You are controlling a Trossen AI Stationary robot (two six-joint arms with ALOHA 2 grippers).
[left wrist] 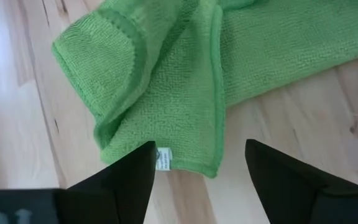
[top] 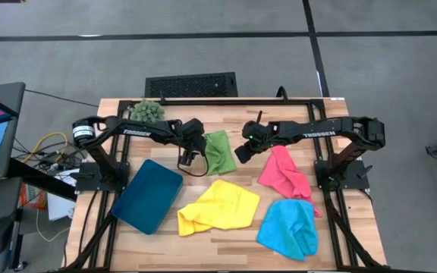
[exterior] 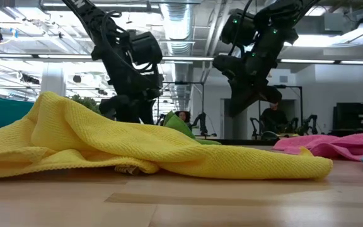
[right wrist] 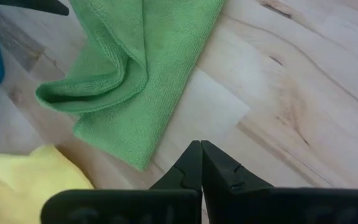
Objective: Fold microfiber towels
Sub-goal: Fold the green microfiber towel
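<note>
The green towel (top: 218, 150) lies crumpled and partly folded over at the table's far middle, also seen as the green towel (left wrist: 166, 68). My left gripper (top: 196, 149) is open and points steeply down; its fingers stand on either side of the towel's near corner with the white label (left wrist: 163, 158). My right gripper (right wrist: 201, 144) is shut and hangs above bare wood beside the green towel's right edge (right wrist: 179, 81). The yellow towel (top: 218, 206), pink towel (top: 285, 174) and light blue towel (top: 288, 227) lie rumpled on the table.
A dark teal tray (top: 147, 195) lies at the near left and a spiky green plant ball (top: 147, 111) sits at the far left. The yellow towel (exterior: 137, 148) fills the low view's foreground and hides my left gripper's fingertips there. Bare wood (right wrist: 278, 93) shows between the green and pink towels.
</note>
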